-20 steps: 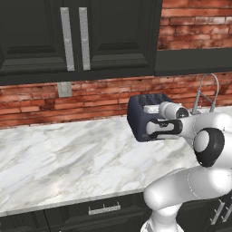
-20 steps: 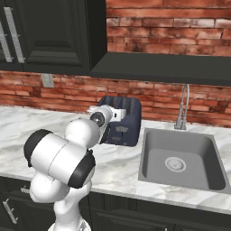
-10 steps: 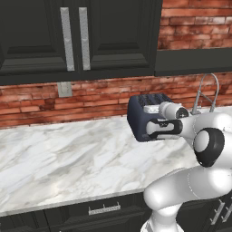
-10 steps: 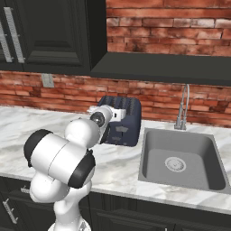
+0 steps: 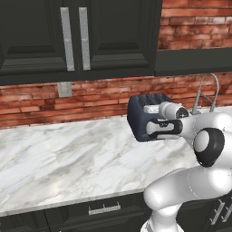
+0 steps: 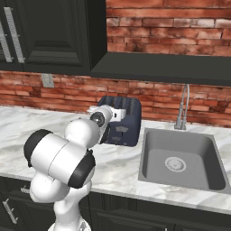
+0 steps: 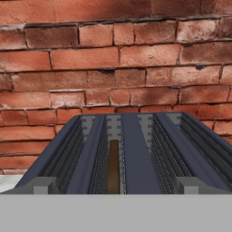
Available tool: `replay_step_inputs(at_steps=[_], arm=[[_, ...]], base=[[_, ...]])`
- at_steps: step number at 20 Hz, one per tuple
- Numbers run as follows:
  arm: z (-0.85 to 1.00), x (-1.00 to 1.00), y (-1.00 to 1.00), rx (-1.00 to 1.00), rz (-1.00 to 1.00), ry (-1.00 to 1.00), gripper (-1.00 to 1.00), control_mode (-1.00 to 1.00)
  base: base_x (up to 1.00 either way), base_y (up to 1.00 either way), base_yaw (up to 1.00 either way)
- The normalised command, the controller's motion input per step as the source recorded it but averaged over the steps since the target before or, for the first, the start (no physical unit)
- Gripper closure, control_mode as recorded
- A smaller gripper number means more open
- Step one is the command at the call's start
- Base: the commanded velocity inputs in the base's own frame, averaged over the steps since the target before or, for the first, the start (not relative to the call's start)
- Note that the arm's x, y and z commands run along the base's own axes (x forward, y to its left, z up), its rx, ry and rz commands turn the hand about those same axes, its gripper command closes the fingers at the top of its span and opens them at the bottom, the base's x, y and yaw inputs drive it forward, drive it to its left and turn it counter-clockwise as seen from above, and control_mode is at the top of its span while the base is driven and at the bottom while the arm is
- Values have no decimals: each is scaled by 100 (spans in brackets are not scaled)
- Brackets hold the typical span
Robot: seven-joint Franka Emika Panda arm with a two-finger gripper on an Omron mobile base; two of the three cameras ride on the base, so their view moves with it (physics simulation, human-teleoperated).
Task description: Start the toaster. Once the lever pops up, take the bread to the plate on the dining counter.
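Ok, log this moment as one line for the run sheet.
phase: at toaster | fingers: open, empty | bread: in second slot from left | worktop: marble | sink: right of toaster

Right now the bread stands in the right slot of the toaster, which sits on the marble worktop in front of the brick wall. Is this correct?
Not quite. In the hand view the bread stands in the toaster's second slot from the left, not the right one. The rest holds: the toaster sits on the marble worktop in front of the brick wall.

Even, shadowless rendered light; all views sharp; no glare, blur, or edge distortion.
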Motion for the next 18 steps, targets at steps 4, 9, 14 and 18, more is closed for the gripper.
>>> replay_step_inputs(at_steps=[4,9,14,18], arm=[[0,0,0,0,0,0,-100,-100],[0,0,0,0,0,0,-100,-100],[0,0,0,0,0,0,-100,-100],[0,0,0,0,0,0,-100,-100]], base=[[0,0,0],[0,0,0],[0,0,0],[0,0,0]])
